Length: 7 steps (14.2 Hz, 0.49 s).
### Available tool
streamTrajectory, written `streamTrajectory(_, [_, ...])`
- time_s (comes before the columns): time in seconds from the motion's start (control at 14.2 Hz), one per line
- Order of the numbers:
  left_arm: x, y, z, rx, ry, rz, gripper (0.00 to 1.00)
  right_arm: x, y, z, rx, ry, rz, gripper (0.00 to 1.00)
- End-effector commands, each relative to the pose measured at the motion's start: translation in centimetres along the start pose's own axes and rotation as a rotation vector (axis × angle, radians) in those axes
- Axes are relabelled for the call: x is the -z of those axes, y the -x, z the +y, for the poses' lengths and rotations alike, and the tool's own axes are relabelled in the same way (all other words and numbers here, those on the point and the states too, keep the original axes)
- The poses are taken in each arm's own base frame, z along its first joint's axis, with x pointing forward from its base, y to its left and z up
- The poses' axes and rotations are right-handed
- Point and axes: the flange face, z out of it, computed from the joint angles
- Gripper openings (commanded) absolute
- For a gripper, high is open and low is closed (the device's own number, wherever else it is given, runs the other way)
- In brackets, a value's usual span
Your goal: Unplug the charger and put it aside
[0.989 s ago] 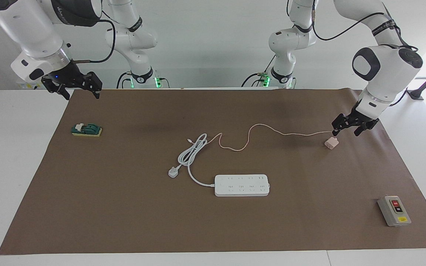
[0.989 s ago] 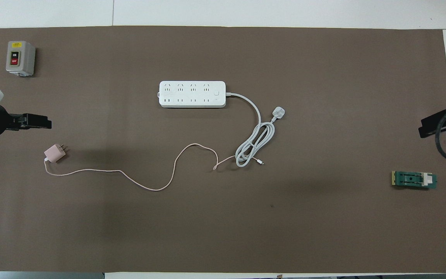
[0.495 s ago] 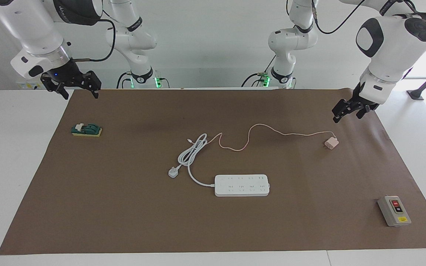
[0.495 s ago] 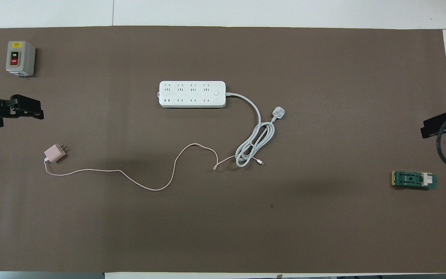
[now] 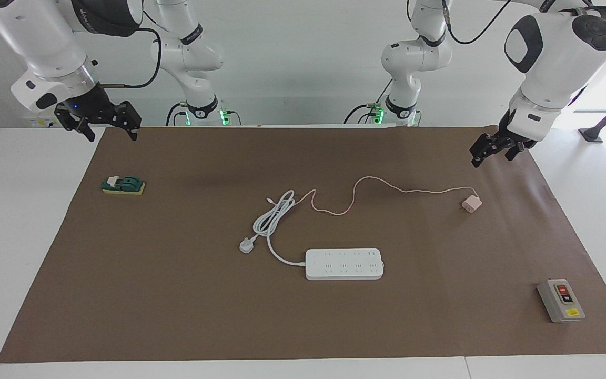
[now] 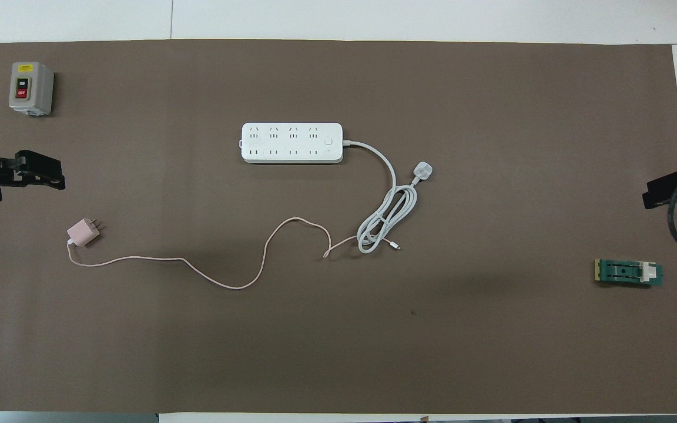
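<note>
The pale pink charger [image 5: 471, 203] lies on the brown mat toward the left arm's end, unplugged, and also shows in the overhead view [image 6: 84, 232]. Its thin pink cable [image 5: 376, 181] trails toward the mat's middle. The white power strip [image 5: 344, 263] lies farther from the robots, with no plug in its sockets [image 6: 291, 143]. My left gripper [image 5: 492, 153] is open and empty, raised above the mat near the charger and apart from it [image 6: 50, 176]. My right gripper [image 5: 105, 128] is open and empty, up over the mat's corner at the right arm's end [image 6: 662, 194].
The strip's white plug [image 5: 246, 245] and coiled white cord [image 5: 274, 213] lie beside the cable's free end. A grey on/off switch box [image 5: 561, 300] stands at the left arm's end. A green block [image 5: 123, 185] lies at the right arm's end.
My left gripper has risen almost straight up from above the mat near the charger. The charger has stayed where it lay. My right gripper has stayed still.
</note>
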Motion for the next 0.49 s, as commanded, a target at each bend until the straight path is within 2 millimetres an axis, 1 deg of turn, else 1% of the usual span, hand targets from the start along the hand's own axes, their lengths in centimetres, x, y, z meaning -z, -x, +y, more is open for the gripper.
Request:
streamTrajectory(0.0, [-0.31, 0.56, -0.3, 0.004, -0.02, -0.018, 1.0, 0.09, 0.39, -0.19, -0.008, -0.008, 0.015, 1.0])
streamTrajectory(0.42, [-0.13, 0.74, -1.15, -0.011, -0.018, -0.017, 1.0, 0.07, 0.4, -0.36, 0.0, -0.008, 0.012, 1.0])
